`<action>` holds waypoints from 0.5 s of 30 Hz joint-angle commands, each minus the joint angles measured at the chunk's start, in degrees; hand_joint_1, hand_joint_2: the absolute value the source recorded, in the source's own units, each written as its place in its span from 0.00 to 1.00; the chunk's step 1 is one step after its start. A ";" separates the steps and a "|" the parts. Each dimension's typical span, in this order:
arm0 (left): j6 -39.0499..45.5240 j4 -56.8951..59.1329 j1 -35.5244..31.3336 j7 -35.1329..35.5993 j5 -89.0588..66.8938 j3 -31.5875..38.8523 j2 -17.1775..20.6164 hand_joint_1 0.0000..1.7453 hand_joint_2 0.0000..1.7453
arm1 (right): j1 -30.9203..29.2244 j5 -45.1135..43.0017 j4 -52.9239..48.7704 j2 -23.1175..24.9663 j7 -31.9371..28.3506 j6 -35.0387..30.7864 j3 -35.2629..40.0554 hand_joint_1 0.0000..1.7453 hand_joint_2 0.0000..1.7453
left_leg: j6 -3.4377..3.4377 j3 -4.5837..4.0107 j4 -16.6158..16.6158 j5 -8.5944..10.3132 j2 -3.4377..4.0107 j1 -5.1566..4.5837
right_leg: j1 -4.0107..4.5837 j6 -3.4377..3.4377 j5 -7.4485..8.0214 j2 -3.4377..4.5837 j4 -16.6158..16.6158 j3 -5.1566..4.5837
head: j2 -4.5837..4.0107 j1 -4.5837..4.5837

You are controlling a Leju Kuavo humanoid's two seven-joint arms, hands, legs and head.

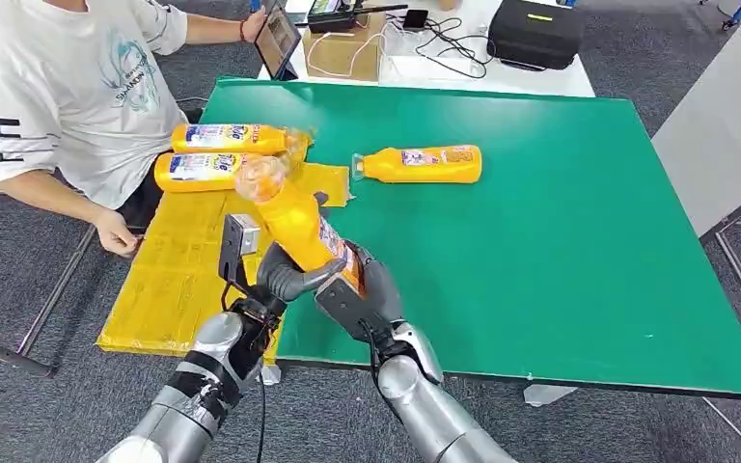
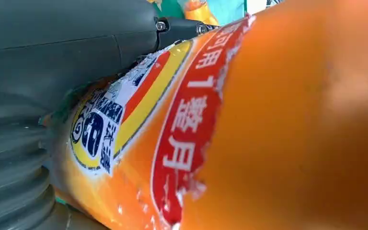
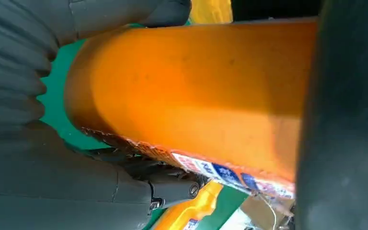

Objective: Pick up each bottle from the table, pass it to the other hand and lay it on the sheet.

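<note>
Two bottles (image 1: 214, 154) already laid on yellow sheet (image 1: 178, 280); third bottle (image 1: 294, 217) held tilted over bench (image 1: 540, 241) edge, grasped by fingers of both left hand (image 1: 285, 280) and right hand (image 1: 362, 294), handover judged underway; fourth bottle (image 1: 423, 164) left untouched on bench.

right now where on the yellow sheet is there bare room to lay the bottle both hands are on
The near half of the yellow sheet, below the two lying bottles and beside the person's hand, is bare. Its far end is crowded. The green table right of the lone bottle is open.
</note>
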 commanded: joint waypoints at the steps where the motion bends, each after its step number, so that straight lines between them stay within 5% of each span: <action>1: -0.01 6.04 -3.28 -0.24 1.74 -0.93 0.06 0.60 1.00 | -3.83 -0.10 6.71 0.53 0.24 1.62 4.79 0.92 1.00 | -0.08 0.27 0.02 -0.13 0.01 0.07 | 0.08 -0.10 -0.13 -0.03 0.00 0.29 | -0.02 0.00; 2: 0.28 5.84 -3.09 -0.56 2.25 -0.20 0.09 1.00 1.00 | -3.73 -0.09 6.66 0.41 0.43 1.26 4.91 0.09 1.00 | -0.05 0.17 -0.02 -0.07 0.01 0.03 | 0.04 -0.07 -0.07 -0.02 -0.02 0.18 | -0.02 0.00; 3: 0.84 5.60 -2.92 -0.80 2.54 0.52 0.10 1.00 1.00 | -3.41 -0.67 6.45 0.41 0.23 0.62 4.40 0.00 1.00 | -0.08 0.26 -0.01 -0.11 0.00 0.06 | 0.07 -0.10 -0.11 -0.04 -0.03 0.28 | -0.02 0.00; 15: 10.38 5.41 -3.88 -4.86 -2.65 4.55 1.68 1.00 1.00 | -0.82 -4.32 0.25 -2.48 -0.93 -1.09 1.32 0.00 1.00 | -0.05 0.17 -0.01 -0.07 -0.04 0.05 | 0.06 -0.07 -0.09 -0.08 -0.03 0.19 | -0.02 0.00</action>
